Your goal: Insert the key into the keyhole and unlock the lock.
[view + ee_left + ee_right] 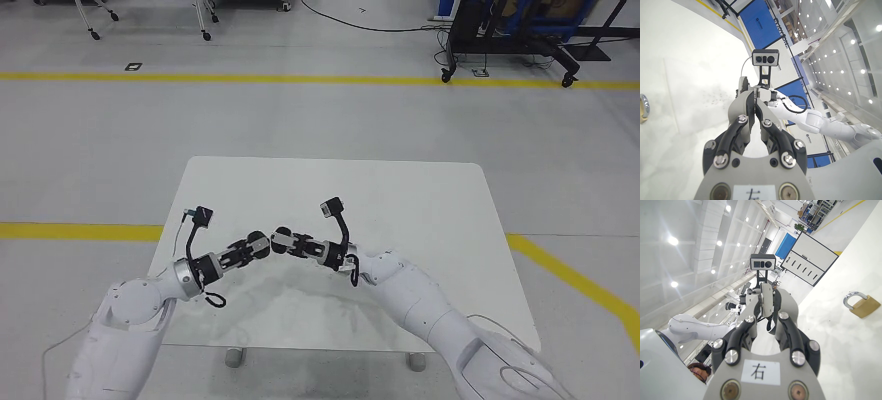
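Left fingers (743,108) are pinching a thin metal key (755,93). Right fingers (786,303) are standing open around those tips. Brass padlock (864,307), silver shackle, is lying apart from both.

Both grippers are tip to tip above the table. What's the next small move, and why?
Probably draw the right gripper back away from the left one: the padlock lies loose on the table, held by nothing, while the left gripper is shut on a thin metal strip, likely the key.
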Robot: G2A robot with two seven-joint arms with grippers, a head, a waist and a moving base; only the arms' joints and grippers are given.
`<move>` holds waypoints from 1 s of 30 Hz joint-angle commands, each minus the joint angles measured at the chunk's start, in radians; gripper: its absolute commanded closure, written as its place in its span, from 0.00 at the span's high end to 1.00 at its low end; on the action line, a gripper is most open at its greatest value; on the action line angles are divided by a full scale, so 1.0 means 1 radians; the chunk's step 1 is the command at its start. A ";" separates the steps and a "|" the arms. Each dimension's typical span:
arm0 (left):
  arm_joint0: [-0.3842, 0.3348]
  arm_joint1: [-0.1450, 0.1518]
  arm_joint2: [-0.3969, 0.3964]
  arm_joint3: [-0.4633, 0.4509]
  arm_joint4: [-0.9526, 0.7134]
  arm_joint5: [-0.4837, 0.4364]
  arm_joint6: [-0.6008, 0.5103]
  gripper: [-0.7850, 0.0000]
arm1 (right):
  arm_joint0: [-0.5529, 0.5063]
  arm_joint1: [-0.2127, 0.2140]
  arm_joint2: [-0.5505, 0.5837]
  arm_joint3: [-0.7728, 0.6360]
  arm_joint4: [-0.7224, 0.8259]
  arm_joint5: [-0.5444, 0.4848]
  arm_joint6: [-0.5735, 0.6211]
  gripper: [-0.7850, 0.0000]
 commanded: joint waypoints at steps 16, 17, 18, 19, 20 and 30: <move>0.006 0.006 -0.001 -0.012 -0.022 0.094 -0.026 0.00 | 0.004 0.011 0.016 0.000 -0.054 0.024 -0.026 1.00; 0.000 0.008 -0.002 -0.010 -0.031 0.114 -0.045 0.00 | 0.009 0.018 0.027 0.011 -0.092 0.046 -0.049 1.00; -0.007 0.010 -0.002 -0.004 -0.039 0.136 -0.070 0.00 | 0.014 0.026 0.033 0.009 -0.140 0.068 -0.065 1.00; -0.016 0.012 -0.004 -0.001 -0.044 0.152 -0.096 0.00 | 0.009 0.032 0.034 -0.009 -0.167 0.089 -0.054 1.00; -0.024 0.014 -0.004 0.004 -0.044 0.163 -0.122 0.00 | -0.001 0.038 0.040 -0.029 -0.159 0.115 -0.033 1.00; -0.105 0.030 0.021 0.075 -0.143 0.176 -0.412 0.00 | -0.084 0.112 0.156 -0.205 0.081 0.311 0.379 0.51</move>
